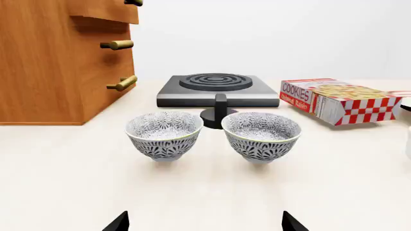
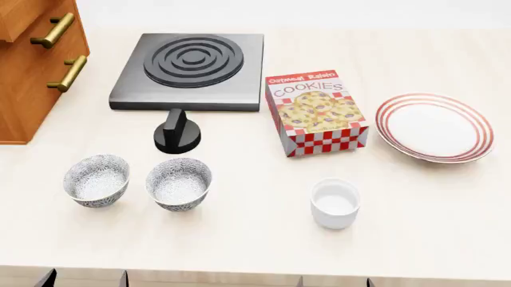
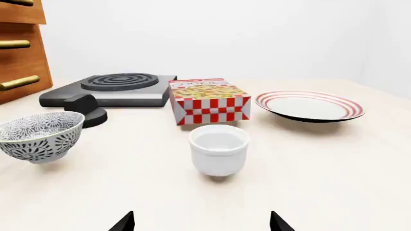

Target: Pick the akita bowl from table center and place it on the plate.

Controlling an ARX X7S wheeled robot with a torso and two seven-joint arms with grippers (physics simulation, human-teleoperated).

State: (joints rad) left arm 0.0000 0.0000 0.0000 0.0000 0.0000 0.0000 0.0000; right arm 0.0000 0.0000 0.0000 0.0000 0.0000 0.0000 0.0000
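Nothing was grasped yet. Nearest the robot, both grippers sat back at the table edge: the left gripper (image 1: 205, 224) showed only two dark fingertips spread wide with nothing between them, and the right gripper (image 3: 201, 222) stood likewise parted and empty. Using the white cup (image 2: 334, 203) as landmark: the akita bowl (image 2: 179, 183), taken as the speckled one nearer table center, stood well to the cup's left, with its twin bowl (image 2: 97, 180) just beyond it, the two close but apart. In the left wrist view the pair lay straight ahead of the parted tips, the target bowl (image 1: 261, 135) slightly toward the arm's right; the left arm judged nearer, though the right wrist view also caught one patterned bowl at its edge. Bowl round, so no long axis; deep, footed, thin rim, glazed-looking with fine grey-black floral print. Farther back from the cup: a glossy cookie box (image 2: 316, 112) lying flat behind it, a black knob (image 2: 176, 131) behind the bowls, then the matte grey burner (image 2: 191, 70). The plate (image 2: 468, 149), shallow, white with red rings, lay behind and right of the cup, unoccupied. Wooden drawers (image 2: 32, 66) stood far left.
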